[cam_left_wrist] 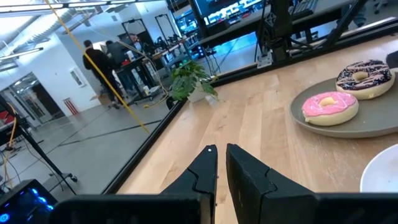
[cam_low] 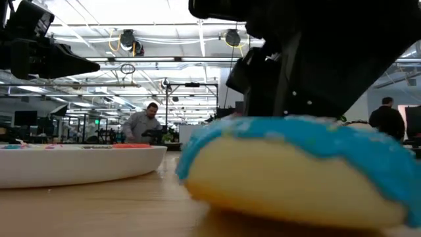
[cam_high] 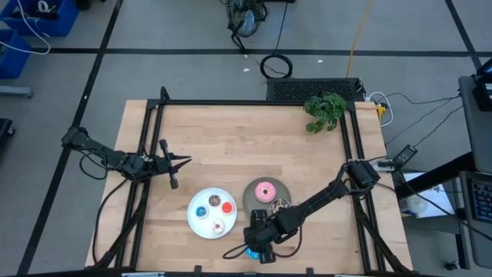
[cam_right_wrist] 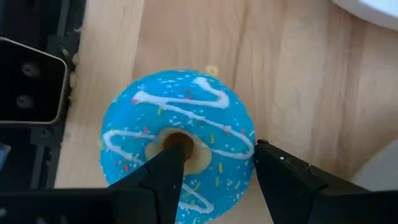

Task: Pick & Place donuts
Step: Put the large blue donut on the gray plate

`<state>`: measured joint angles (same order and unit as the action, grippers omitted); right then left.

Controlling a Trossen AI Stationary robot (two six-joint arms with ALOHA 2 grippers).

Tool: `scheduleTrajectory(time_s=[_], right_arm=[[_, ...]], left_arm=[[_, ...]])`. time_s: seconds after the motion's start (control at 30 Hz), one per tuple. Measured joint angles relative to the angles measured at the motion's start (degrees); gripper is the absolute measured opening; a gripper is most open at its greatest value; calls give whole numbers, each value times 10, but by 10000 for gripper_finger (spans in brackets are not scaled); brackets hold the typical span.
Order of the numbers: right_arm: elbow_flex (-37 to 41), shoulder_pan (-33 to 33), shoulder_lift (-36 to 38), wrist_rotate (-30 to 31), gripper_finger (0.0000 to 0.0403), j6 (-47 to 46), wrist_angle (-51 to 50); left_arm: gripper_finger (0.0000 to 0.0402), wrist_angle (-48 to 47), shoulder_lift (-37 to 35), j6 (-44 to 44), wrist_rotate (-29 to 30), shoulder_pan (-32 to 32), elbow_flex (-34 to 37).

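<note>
Step in hand: the right tool point(cam_right_wrist: 214, 177) is hanging over the blue donut point(cam_right_wrist: 179, 143) at the near edge of the bench point(cam_high: 231, 146), lining up a grasp.
Right tool state: released, fingers spread; one finger point(cam_right_wrist: 165, 177) is sitting over the donut's hole, the other past its outer rim, so they are straddling one side of the ring.
Blue donut: lying flat on the bench, just near of the white plate point(cam_high: 194, 218) and the grey plate point(cam_high: 250, 194); not yet lifted, as far as the low view shows.
Doing it well: I judge the finger over the hole should be dropping cleanly into it before closing, pinching the ring wall rather than pressing on the icing.
Risk: the bench frame is lying close beside the donut, so a straight lift is looking safer than a sideways drag.
Other donuts: pink donut point(cam_left_wrist: 329, 107) and brown sprinkled donut point(cam_left_wrist: 364, 77) are resting on the grey plate; tiny ones on the white plate.
Left tool point(cam_left_wrist: 221, 151): waiting at the left of the bench, fingers nearly together, gripping nothing.
</note>
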<state>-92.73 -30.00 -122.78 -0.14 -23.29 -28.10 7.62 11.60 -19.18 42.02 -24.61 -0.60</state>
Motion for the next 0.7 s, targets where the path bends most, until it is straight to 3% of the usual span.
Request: scheduleTrajectory(time_s=[0.43, 0.7], right_arm=[[7, -4, 0, 31, 183, 15, 5], [39, -5, 0, 17, 183, 10, 39]], left_arm=[[42, 0, 0, 0, 0, 0, 0], [42, -1, 0, -1, 0, 0, 0]])
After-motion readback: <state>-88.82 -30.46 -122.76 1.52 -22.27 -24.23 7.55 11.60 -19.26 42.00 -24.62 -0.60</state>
